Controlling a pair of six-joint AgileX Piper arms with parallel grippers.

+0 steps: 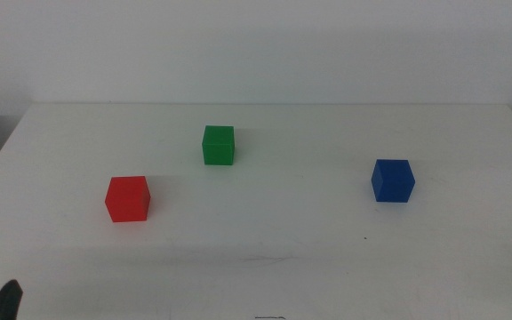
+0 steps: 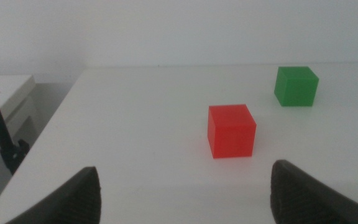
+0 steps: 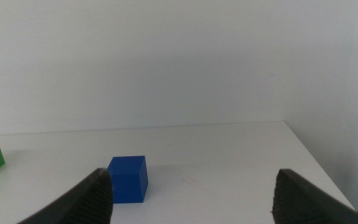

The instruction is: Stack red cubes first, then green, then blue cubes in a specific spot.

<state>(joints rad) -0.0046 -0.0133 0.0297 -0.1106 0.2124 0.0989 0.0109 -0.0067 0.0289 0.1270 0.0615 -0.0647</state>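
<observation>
Three cubes are sitting apart: red (image 1: 127, 198), green (image 1: 218, 145), blue (image 1: 392, 180). Each looks rigid and light, so opposite flat faces are offering the best grip. Left gripper (image 2: 185, 190) and right gripper (image 3: 191, 193) are both gaping wide, holding nothing.

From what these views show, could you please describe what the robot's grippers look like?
Only jaw tips show. The left gripper has two dark, matte jaws with rounded, blunt ends; a dark tip of it also shows at the middle view's lower corner. The right gripper looks the same: two dark, rounded jaws. No cables, markings or arm links are visible on either.
</observation>
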